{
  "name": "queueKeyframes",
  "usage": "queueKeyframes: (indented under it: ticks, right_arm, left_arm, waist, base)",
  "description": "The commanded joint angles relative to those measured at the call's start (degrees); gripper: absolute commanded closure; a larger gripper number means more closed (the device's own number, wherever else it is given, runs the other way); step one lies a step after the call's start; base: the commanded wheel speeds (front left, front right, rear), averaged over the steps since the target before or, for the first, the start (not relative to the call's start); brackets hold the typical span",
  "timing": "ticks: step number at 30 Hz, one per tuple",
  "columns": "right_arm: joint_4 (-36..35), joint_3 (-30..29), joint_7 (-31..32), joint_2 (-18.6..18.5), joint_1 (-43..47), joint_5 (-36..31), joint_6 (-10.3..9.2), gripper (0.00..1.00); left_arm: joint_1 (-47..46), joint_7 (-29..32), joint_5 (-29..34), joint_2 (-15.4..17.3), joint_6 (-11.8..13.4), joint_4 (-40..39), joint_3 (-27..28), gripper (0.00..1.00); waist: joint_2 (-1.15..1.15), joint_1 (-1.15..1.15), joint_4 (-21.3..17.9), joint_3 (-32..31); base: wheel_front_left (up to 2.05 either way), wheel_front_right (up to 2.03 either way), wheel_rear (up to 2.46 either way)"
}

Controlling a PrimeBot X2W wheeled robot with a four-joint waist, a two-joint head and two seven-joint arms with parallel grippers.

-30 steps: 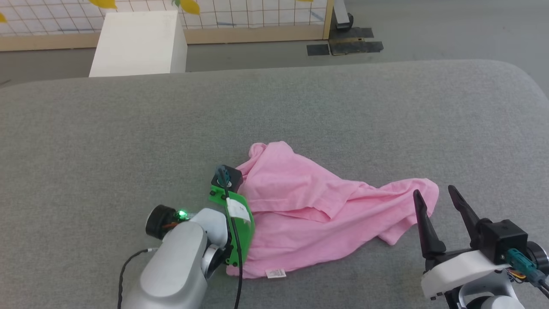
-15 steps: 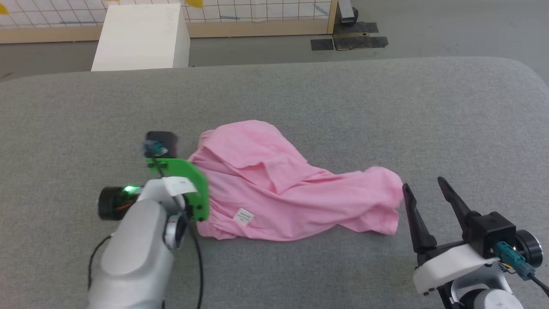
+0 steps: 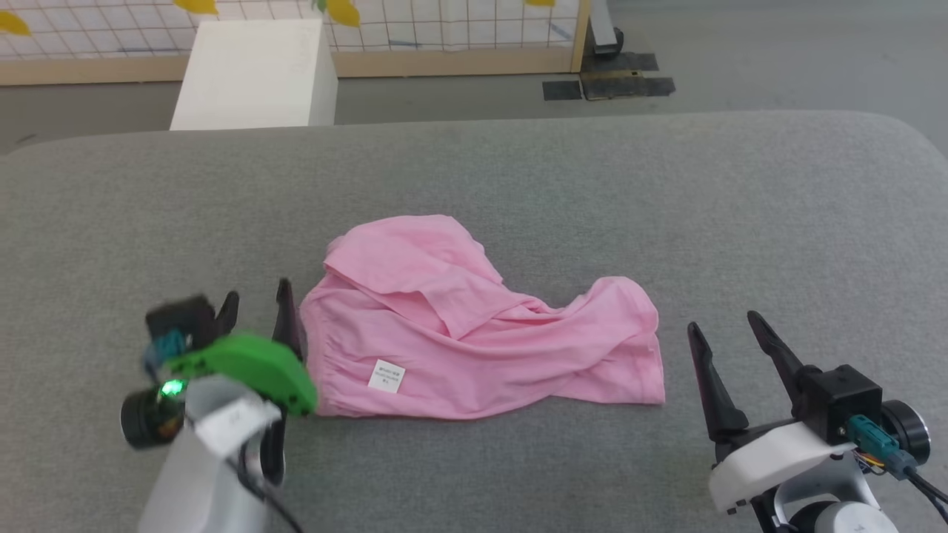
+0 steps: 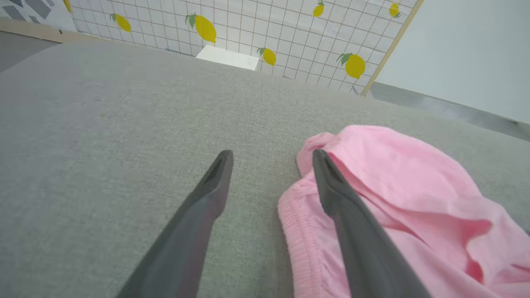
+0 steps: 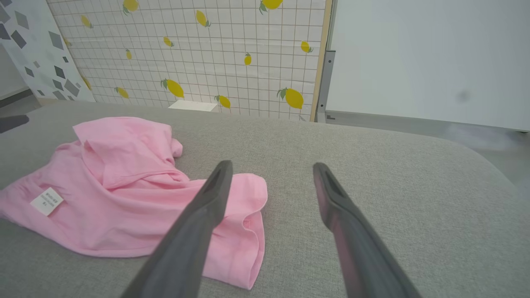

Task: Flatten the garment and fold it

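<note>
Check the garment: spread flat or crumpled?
Crumpled. The garment lies bunched on the grey surface, layers overlapping, white label facing up.

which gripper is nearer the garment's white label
The left gripper: it sits at the garment edge near the label; the right gripper is at the opposite end.

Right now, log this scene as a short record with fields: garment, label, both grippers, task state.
garment: pink, crumpled, lying on the grey padded surface
label: white, facing up, near the garment's left end
left gripper: open, holding nothing, at the garment's left edge
right gripper: open, holding nothing, to the right of the garment
task state: not yet flat, not folded
</note>
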Motion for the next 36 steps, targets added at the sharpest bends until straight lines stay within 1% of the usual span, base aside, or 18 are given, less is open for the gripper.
queueKeyframes:
  ticks: [1, 3, 6, 8, 11, 14, 20, 25, 29, 32, 33, 34, 35, 36]
  right_arm:
    - [-0.45, 0.10, 0.38, 0.02, 0.80, 0.45, -0.09, 0.00]
    - [-0.81, 0.14, 0.79, 0.02, 1.29, 0.48, -0.09, 0.00]
    - [-1.39, 0.17, 1.41, 0.02, 1.98, 0.42, -0.09, 0.00]
    - [-1.67, 0.07, 1.76, 0.02, 2.38, 0.38, -0.09, 0.00]
    - [-2.16, 0.11, 2.25, 0.02, 2.88, 0.33, -0.09, 0.00]
    - [-2.63, 0.40, 2.69, 0.02, 3.22, 0.35, -0.09, 0.00]
    - [-2.52, 1.40, 3.03, 0.02, 3.15, 0.63, -0.09, 0.00]
    - [-2.35, 2.03, 3.30, 0.02, 3.02, 0.84, -0.09, 0.00]
    - [-2.32, 2.28, 3.35, 0.02, 2.96, 0.84, -0.09, 0.00]
    - [-2.25, 2.28, 3.29, 0.02, 2.78, 0.90, -0.09, 0.00]
    - [-2.21, 2.27, 3.28, 0.02, 2.74, 0.91, -0.09, 0.00]
    - [-2.19, 2.25, 3.24, 0.02, 2.70, 0.95, -0.09, 0.00]
    - [-2.17, 2.21, 3.23, 0.02, 2.67, 0.99, -0.09, 0.00]
    - [-2.15, 2.15, 3.23, 0.02, 2.64, 1.05, -0.09, 0.00]
  left_arm:
    - [2.95, -2.61, -0.21, -0.52, -0.04, -1.96, 0.34, 0.00]
    - [6.38, -5.28, -0.29, -0.99, 0.01, -4.75, 0.47, 0.00]
    - [10.71, -6.80, -0.05, -1.25, -0.05, -8.14, -0.08, 0.00]
    - [12.91, -6.54, -0.06, -1.26, -0.12, -9.91, -0.54, 0.00]
    - [14.48, -4.00, -0.46, -1.05, -0.54, -11.87, -1.52, 0.00]
    - [14.16, -0.06, -0.94, -0.69, -0.95, -12.65, -2.61, 0.00]
    - [10.69, 12.18, -2.22, -0.20, -0.85, -11.19, -5.23, 0.00]
    - [8.13, 20.34, -2.55, 0.88, 0.04, -8.62, -6.39, 0.00]
    - [7.30, 27.04, -1.71, 2.23, 1.59, -7.20, -7.70, 0.00]
    - [7.42, 31.25, -1.85, 2.93, 1.60, -7.09, -8.70, 0.00]
    - [7.56, 32.39, -1.87, 3.19, 1.39, -7.26, -9.10, 0.24]
    - [7.70, 33.31, -1.95, 3.45, 1.14, -7.74, -9.44, 0.80]
    - [7.79, 33.70, -2.08, 3.59, 0.90, -8.26, -9.59, 1.00]
    - [7.90, 33.85, -2.26, 3.72, 0.55, -8.94, -9.73, 1.00]
  waist:
    - [0.00, 0.00, 0.86, -0.78]
    - [0.00, 0.00, 1.37, -1.18]
    - [0.00, 0.00, 2.01, -1.81]
    - [0.00, 0.00, 2.48, -2.23]
    - [0.00, 0.00, 3.07, -2.52]
    - [0.00, 0.00, 3.29, -2.66]
    - [0.00, 0.00, 2.54, -2.42]
    - [0.00, 0.00, 1.27, -1.95]
    - [0.00, 0.00, 0.43, -1.62]
    - [0.00, 0.00, 0.06, -1.32]
    - [0.00, 0.00, 0.01, -1.25]
    - [0.00, 0.00, -0.02, -1.16]
    - [0.00, 0.00, 0.00, -1.09]
    - [0.00, 0.00, 0.05, -1.00]
  base:
    - [0.00, 0.00, 0.00]
    - [0.00, 0.00, 0.00]
    - [0.00, 0.00, 0.00]
    - [0.00, 0.00, 0.00]
    - [0.00, 0.00, 0.00]
    - [0.00, 0.00, 0.00]
    - [0.00, 0.00, 0.00]
    - [0.00, 0.00, 0.00]
    - [0.00, 0.00, 0.00]
    - [0.00, 0.00, 0.00]
    - [0.00, 0.00, 0.00]
    - [0.00, 0.00, 0.00]
    - [0.00, 0.00, 0.00]
    - [0.00, 0.00, 0.00]
